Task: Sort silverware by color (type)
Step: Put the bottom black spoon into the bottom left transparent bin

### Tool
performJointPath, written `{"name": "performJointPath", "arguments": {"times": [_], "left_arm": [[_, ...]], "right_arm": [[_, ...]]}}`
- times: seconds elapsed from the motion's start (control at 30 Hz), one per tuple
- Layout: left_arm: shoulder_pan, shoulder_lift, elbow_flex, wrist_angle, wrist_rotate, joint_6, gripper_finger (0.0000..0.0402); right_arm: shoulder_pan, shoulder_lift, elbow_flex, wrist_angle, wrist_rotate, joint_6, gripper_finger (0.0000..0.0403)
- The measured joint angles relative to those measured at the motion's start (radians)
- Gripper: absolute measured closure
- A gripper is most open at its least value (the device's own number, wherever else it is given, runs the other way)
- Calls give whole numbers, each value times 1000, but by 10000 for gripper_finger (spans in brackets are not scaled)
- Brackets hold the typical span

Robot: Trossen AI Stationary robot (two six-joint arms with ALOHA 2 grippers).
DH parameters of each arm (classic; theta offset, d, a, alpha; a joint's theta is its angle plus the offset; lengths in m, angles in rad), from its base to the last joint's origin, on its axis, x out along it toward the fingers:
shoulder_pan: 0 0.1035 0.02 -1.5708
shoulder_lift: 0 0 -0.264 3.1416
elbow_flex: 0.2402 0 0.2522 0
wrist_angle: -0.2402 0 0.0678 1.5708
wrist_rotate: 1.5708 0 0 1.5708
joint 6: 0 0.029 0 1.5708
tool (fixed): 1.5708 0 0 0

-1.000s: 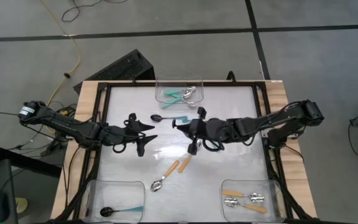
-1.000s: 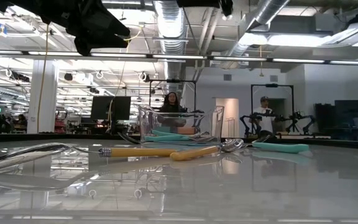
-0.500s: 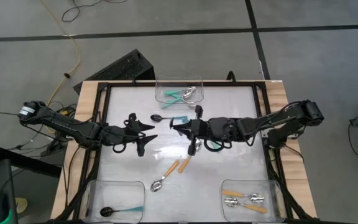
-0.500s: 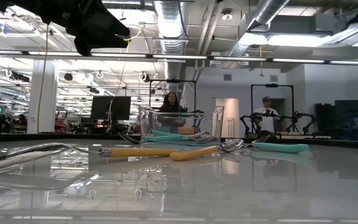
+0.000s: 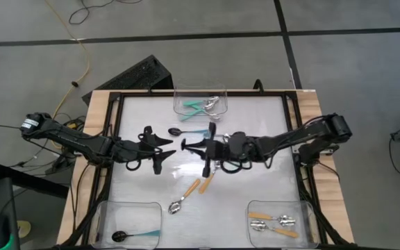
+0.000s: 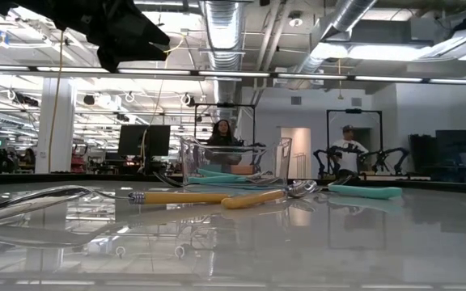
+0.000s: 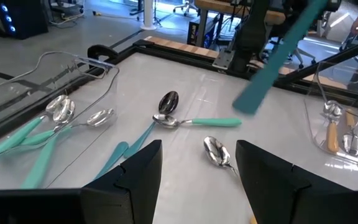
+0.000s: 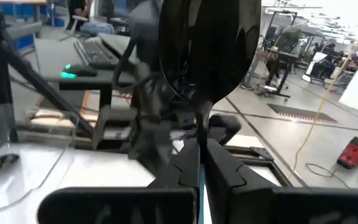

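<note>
High view: sorting is partly done. The clear plastic bin at the far edge (image 5: 199,101) holds several teal-handled spoons with silver bowls, the clear bin at the near left corner (image 5: 127,220) holds one black-bowled teal-handled spoon (image 5: 135,236), and the clear bin at the near right corner (image 5: 283,217) holds orange-handled spoons. Left loose on the white bench (image 5: 248,187) are two orange-handled silver spoons (image 5: 193,187) near the middle, a teal-handled silver spoon (image 5: 186,132) and two black-bowled teal-handled spoons toward the far bin. The right gripper (image 5: 194,144) hangs above mid-bench; the left gripper (image 5: 160,148) waits just beside it. Low view: the orange-handled pair lies flat on the bench, untouched. Left wrist view: the left fingers (image 7: 135,177) stand released, grasping nothing; a teal handle (image 7: 278,59) hangs tilted in the air above the bench. Right wrist view: the right fingers (image 8: 225,165) are clenched on the stem of a black-bowled spoon (image 8: 205,46), held bowl forward. By my judgement its place is the near left bin; five loose spoons then remain.
</note>
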Motion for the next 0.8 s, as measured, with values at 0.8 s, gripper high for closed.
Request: {"name": "performJointPath", "arguments": {"times": [0.8], "left_arm": [[0, 0, 0, -4, -25, 7, 212]], "right_arm": [[-5, 69, 2, 244, -235, 54, 376]]}}
